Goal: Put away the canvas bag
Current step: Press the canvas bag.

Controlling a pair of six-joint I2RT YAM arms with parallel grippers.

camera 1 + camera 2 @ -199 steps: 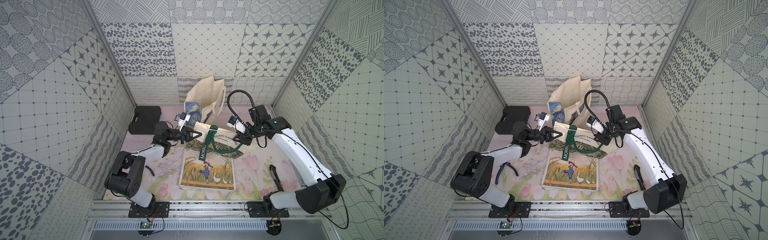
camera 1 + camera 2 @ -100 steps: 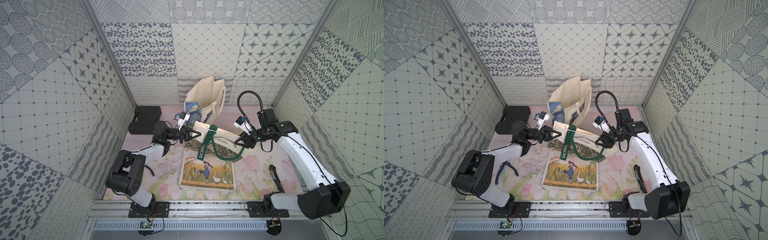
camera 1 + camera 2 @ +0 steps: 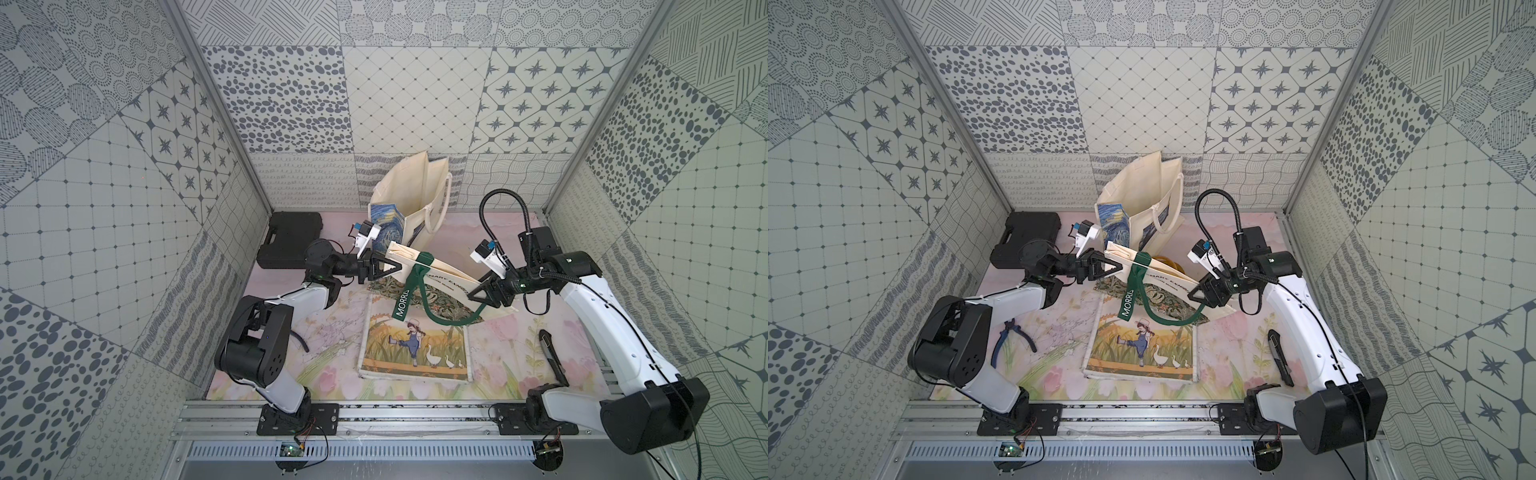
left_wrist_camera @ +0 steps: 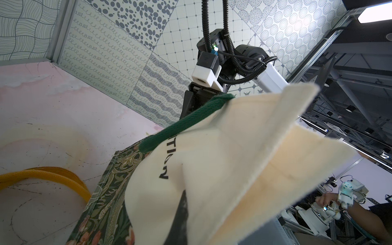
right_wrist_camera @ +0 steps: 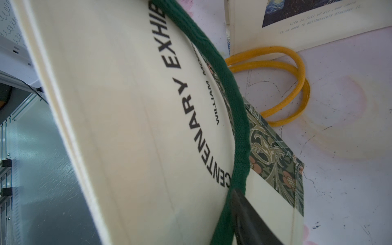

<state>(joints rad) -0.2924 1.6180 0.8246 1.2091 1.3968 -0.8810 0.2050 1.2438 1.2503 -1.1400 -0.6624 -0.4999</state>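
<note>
Canvas bag is cream with a green handle and black lettering. It hangs stretched between the two arms mid-worktop, and both top views show it. It slopes, high at the left arm's end and lower toward the right arm.

Left claw is clamped tight on the bag's upper corner, with the cloth pinched between the fingers. Left wrist view shows that corner fanned out close to the lens.

Right claw sits at the bag's lower end, right by the green handle. Right wrist view shows only one dark finger against the cloth and handle. Can't tell how wide it is or whether it has a grip.

The held bag's lower part has a floral print, and another bag's yellow handles lie behind it on the worktop. A goose-print bag lies flat nearer the front.

An upright tote with a blue swirl print stands open at the back, just behind the held bag. Black case is in the back corner on the left arm's side. Pliers lie beside the left arm.
</note>
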